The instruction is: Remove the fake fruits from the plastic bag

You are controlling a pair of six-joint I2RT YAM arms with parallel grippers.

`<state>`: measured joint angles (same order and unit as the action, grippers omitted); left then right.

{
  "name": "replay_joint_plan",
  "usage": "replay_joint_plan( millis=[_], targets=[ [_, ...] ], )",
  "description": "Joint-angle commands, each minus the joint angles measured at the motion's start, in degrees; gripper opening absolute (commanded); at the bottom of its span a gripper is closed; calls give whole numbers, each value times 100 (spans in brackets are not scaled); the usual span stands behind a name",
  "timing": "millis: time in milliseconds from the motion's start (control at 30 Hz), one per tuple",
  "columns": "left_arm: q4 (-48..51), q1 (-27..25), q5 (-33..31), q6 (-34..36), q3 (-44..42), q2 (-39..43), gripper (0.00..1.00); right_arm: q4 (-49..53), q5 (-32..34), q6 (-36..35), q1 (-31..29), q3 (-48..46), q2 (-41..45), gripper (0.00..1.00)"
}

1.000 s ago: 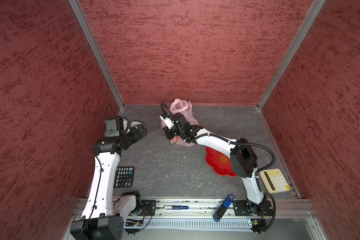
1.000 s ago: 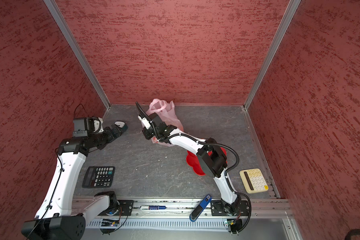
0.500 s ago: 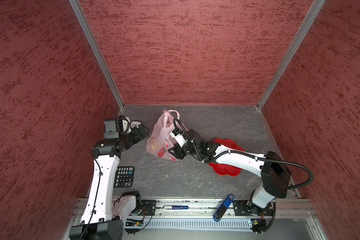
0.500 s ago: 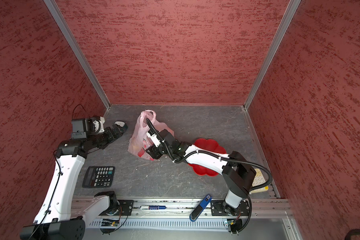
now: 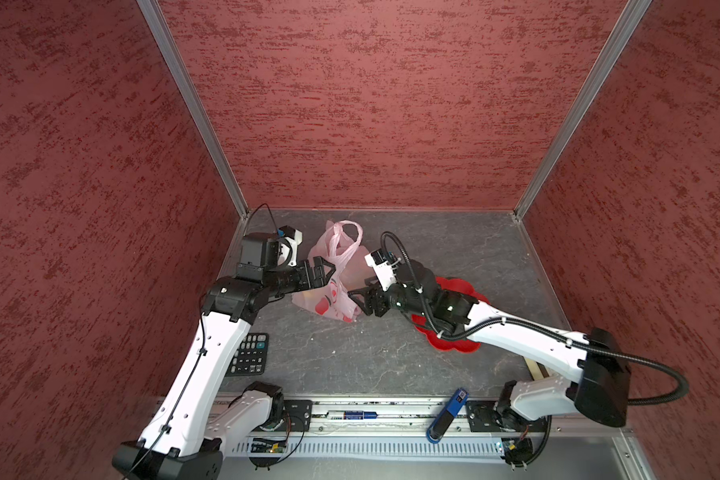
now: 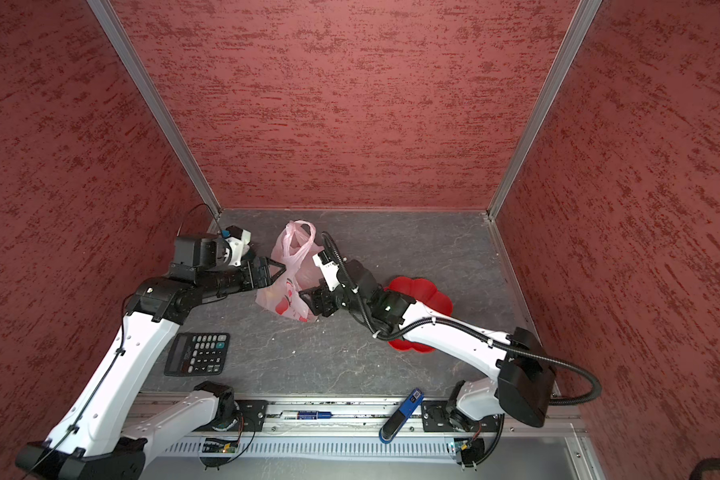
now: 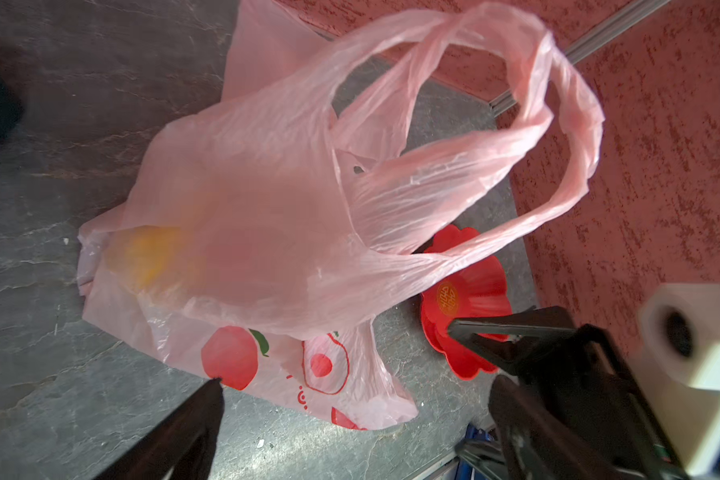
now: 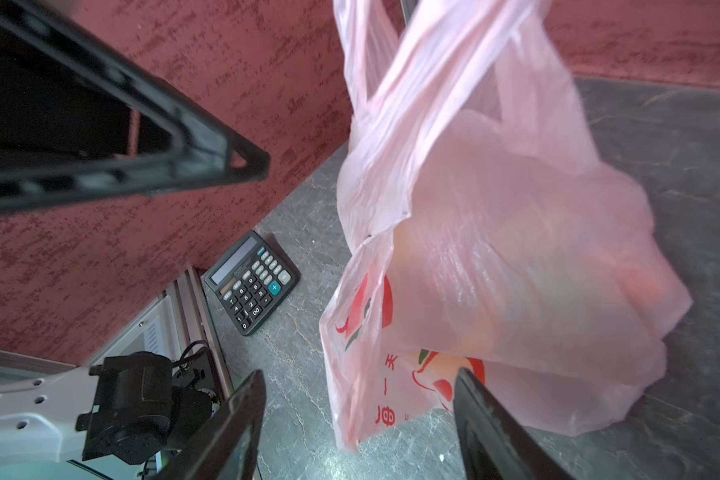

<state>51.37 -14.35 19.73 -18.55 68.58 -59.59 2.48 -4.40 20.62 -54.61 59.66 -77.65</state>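
Pulled forward and released, the bag point(image 5: 329, 297) lies between left gripper point(image 5: 328, 274) and right gripper point(image 5: 356, 303), both spread empty; pinch one handle point(image 7: 433, 183) next.

Inside the bag point(image 7: 267, 199) the fruits point(image 7: 150, 253) showed only as blurred yellow and orange patches through the plastic; which pieces they were could not be told. In both top views the right arm point(image 5: 528, 336) covered the middle of the red plate point(image 5: 454, 345). In a top view the left arm point(image 5: 208, 353) hid part of the black calculator point(image 5: 252, 353). The bag's handles were cut off by the edge of the right wrist view.
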Motion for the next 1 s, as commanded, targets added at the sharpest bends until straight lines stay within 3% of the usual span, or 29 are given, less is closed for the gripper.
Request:
replay_joint_plan(
  millis=[0,133,233,367,600,800,967],
  targets=[
    [-351,-380,-644,313,116,-249,100,-75,614,109,66,-193,297,73],
    [-650,-861,-1344,432,178,-557,100,-84,748,173,215,-338,436,73],
    [-780,-1141,-1842,526,240,-821,89,-153,755,218,314,-438,468,73],
    [-840,-1277,-2253,503,211,-1019,48,-230,731,264,419,-548,466,72],
    [-969,-1205,-2460,361,-125,-522,23,-251,741,229,554,-566,237,71],
    [-1123,-901,-2162,254,-433,-342,3,-231,600,100,583,-218,-110,70],
    [-1209,-704,-2045,62,-737,123,0,-374,524,108,579,9,-286,70]
  ],
)
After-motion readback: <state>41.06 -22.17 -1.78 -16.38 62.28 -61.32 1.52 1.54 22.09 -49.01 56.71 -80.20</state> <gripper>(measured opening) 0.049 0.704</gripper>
